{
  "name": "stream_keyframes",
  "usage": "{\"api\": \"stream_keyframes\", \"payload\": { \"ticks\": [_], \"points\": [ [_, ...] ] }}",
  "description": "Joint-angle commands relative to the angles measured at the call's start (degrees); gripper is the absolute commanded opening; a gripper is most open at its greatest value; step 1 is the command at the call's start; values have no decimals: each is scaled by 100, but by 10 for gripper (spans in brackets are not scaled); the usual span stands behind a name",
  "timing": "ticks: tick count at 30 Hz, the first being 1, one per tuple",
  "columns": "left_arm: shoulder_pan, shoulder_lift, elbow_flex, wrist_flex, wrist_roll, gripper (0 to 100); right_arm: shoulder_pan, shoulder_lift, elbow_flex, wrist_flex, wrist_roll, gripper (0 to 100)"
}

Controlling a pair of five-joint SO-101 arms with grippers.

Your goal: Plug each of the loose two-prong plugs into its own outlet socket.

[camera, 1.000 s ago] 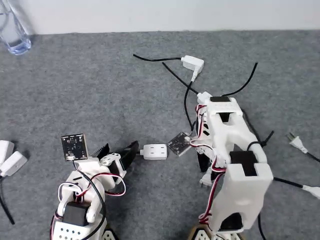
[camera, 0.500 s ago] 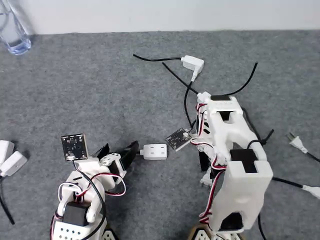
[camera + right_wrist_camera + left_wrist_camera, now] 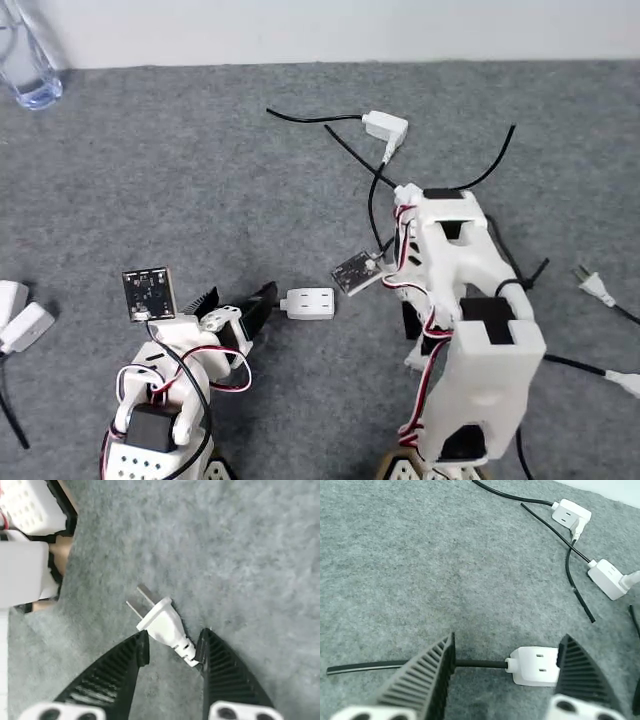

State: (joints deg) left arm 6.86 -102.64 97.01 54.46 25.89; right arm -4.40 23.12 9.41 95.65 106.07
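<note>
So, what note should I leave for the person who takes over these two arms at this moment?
Left gripper: open, held above the carpet near the white plastic outlet socket on a black cord.
Right gripper: open, its fingers either side of a white two-prong plug lying flat on the grey carpet.
Two other white plugs lie loose beside the right arm.
Done: this pair not yet lifted or joined.
Left: grasp this pair, mate it, then the others.
</note>
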Motion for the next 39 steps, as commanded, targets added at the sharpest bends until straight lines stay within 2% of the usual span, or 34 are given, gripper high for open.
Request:
{"api": "stream_keyframes", "payload": {
  "ticks": [1, 6, 13, 15, 17, 19, 22, 24, 29, 39],
  "points": [
    [26, -35, -48, 26, 0, 311, -84, -734, -527, 620, -53, 176],
    [26, -35, -48, 35, 0, 311, 189, -1270, -352, 690, -360, 176],
    [26, -35, -48, 35, 0, 311, 1103, -1068, -176, 681, -1846, 172],
    [26, -35, -48, 35, 0, 311, 1262, -884, 97, 681, -2057, 169],
    [26, -35, -48, 35, 0, 311, 1288, -752, 413, 681, -2048, 119],
    [26, -35, -48, 35, 0, 311, 1235, -655, 598, 681, -2048, 10],
    [26, -35, -48, 35, 0, 311, 1095, -646, 791, 690, -2057, 32],
    [26, -35, -48, 35, 0, 311, 998, -620, 941, 681, -2057, 3],
    [18, -35, -48, 44, 0, 311, 646, -602, 1354, 330, -2075, 8],
    [18, -35, -48, 44, 0, 311, 567, -295, 1626, -154, -2075, 8]
  ]
}}
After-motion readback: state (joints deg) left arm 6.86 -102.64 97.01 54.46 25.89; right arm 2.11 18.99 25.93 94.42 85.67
